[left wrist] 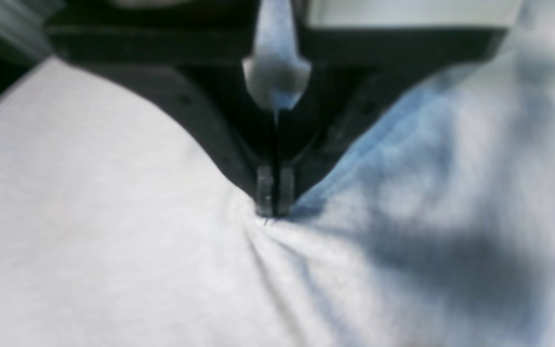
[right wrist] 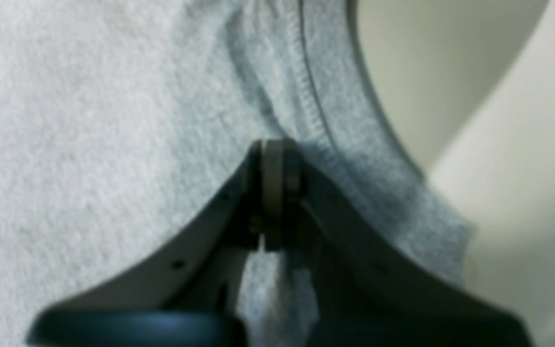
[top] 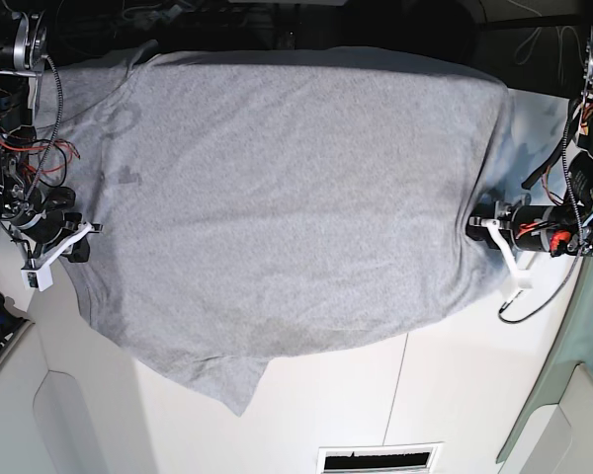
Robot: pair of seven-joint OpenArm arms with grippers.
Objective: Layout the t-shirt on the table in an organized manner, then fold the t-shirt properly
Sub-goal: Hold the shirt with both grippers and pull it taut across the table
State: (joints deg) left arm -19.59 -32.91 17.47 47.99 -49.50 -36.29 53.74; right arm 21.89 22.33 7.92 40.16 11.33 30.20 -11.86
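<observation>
Grey t-shirt (top: 287,197) stretched across white desk (top: 376,395); left hand (left wrist: 273,212) at 3 o'clock, right hand (right wrist: 273,149) at 9 o'clock, both clamped on fabric. Best lowered evenly, tension kept equal, hem smoothed flat.

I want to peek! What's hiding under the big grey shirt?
The t-shirt lies on the white table, which shows along the near edge and at the left and right sides. Anything else beneath the cloth is covered.
</observation>
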